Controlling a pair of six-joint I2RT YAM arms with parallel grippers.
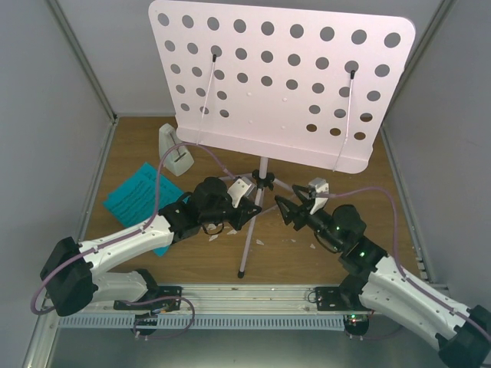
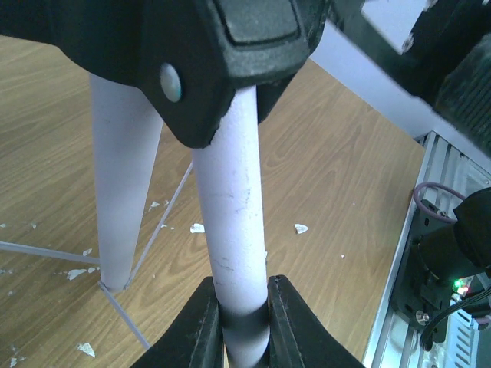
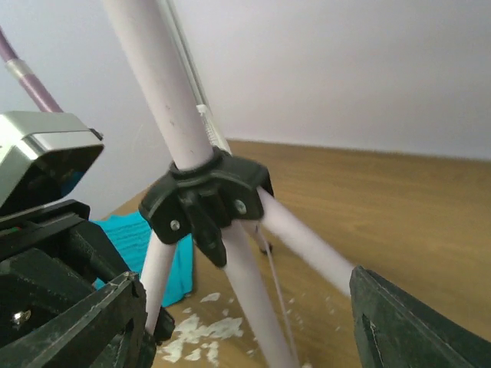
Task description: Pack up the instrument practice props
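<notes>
Centrally on the wooden worktop [image 1: 345, 257] stands the pale pink-white music stand [image 1: 284, 84], upright on its tripod, its hole-perforated desk filling the top of the overhead view. A black hub [image 3: 207, 201] on the pole joins the three legs. The left gripper [image 2: 244, 326] is clamped narrowly around one leg [image 2: 234, 215] below the hub, with both fingers pressed against the white tube. The right gripper [image 3: 245, 307] sits just on the other side of the tripod with its jaws spread wide; the hub and legs lie ahead of it and between its fingers, and neither finger touches them. To the left of the stand, partly under the left arm, the cyan sheet-music pages [image 1: 136, 195] lie flat on the wood. The small white metronome [image 1: 175, 150] stands just behind them, near the lower left corner of the desk. Small white crumbs [image 2: 301, 228] are scattered on the wood around the feet of the tripod.
</notes>
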